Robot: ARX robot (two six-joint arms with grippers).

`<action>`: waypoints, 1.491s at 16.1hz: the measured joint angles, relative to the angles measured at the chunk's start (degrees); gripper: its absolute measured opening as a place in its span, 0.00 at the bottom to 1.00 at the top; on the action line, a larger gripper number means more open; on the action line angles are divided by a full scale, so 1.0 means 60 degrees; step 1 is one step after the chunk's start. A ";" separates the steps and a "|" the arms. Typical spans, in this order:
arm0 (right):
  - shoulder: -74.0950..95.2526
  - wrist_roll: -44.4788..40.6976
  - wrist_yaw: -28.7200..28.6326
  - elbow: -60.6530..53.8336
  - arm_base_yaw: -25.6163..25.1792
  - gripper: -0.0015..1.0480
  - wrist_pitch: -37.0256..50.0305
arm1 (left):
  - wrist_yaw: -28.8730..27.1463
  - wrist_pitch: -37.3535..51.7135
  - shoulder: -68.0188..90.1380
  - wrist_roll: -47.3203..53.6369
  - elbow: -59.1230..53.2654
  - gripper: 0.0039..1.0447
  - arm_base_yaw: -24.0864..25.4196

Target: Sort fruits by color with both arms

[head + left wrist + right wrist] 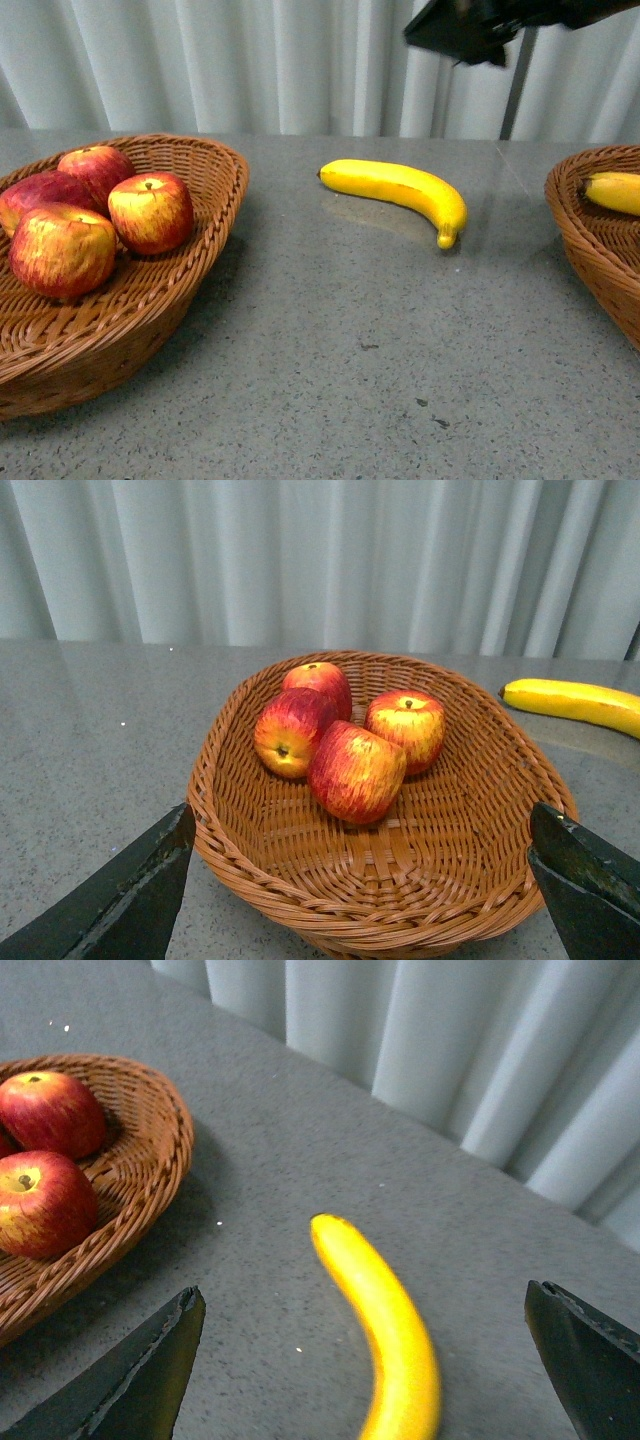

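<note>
Right gripper (362, 1290) first: its two black fingers (590, 1350) are spread wide with nothing between them, and it hangs above the table (350, 350). In its wrist view the loose banana (385, 1325) lies right in the gap between them. From the front, only a black piece of the right arm (470, 25) pokes in, up against the pale curtain (250, 60) and well above the banana (400, 188).

That banana lies flat on the grey table, between the two baskets and touching neither. Its dark tip points toward the near edge of the table. Nothing stands around it, just bare speckled tabletop on every side.

Over to the left gripper (360, 815). It is also released, fingers (140, 890) far apart and holding nothing, and it looks down into the left basket (480, 880).

Four red-and-yellow apples (357, 770) are bunched together in that woven basket, touching one another and sitting toward its far end. The basket's near end is bare wicker. The front view shows the same cluster of apples (150, 210) against the left basket's (215, 165) far wall.

In the right basket, at the frame's edge, is a second banana (615, 192), only partly in view. The basket's high brown rim stands between it and the loose banana on the table.
</note>
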 joint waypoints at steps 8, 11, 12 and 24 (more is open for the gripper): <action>0.3512 -0.0616 0.1752 0.3526 0.0346 0.94 -0.2739 | 0.0000 -0.0004 0.0000 0.0000 0.0000 0.94 0.0000; 0.4251 -0.0608 0.2149 0.4393 0.0339 0.94 -0.3595 | 0.0000 0.0000 0.0000 0.0000 0.0000 0.94 0.0000; 0.4375 -0.0608 0.2204 0.4594 0.0357 0.94 -0.3712 | 0.0000 0.0000 0.0000 0.0000 0.0000 0.94 0.0000; 0.5264 -0.0678 0.3045 0.5435 0.0867 0.47 -0.4430 | 0.0000 0.0000 0.0000 0.0000 0.0000 0.94 0.0000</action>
